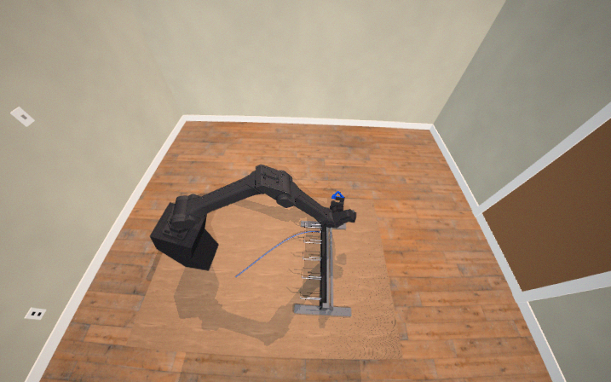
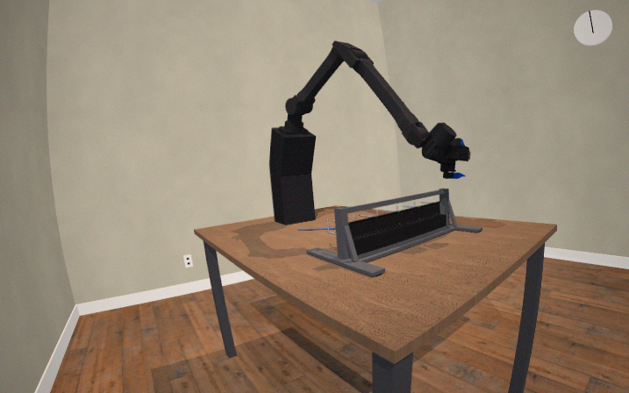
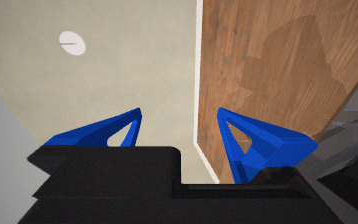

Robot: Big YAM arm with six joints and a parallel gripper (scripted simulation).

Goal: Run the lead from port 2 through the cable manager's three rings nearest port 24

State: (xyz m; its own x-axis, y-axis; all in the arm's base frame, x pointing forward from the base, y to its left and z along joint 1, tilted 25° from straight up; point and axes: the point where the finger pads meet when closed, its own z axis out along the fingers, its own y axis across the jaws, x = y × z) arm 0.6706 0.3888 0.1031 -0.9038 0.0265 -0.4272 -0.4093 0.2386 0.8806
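Note:
The grey rack (image 1: 325, 265) (image 2: 395, 229) with its black patch panel stands on the table. Several wire rings (image 1: 311, 258) stick out from its side facing the arm base. The blue lead (image 1: 269, 251) leaves the panel near the rack's far end and curves across the table top, with its free end (image 1: 236, 275) lying loose, outside the rings. It shows faintly in the exterior view (image 2: 310, 227). My gripper (image 1: 337, 194) (image 2: 454, 174) hovers above that same far end of the rack. Its blue fingers are wide open with nothing between them.
The arm base (image 1: 184, 234) stands on the table at the side the rings face. The rack's feet (image 1: 321, 310) rest well inside the table edges (image 2: 385, 351). The wrist view shows wall and floor.

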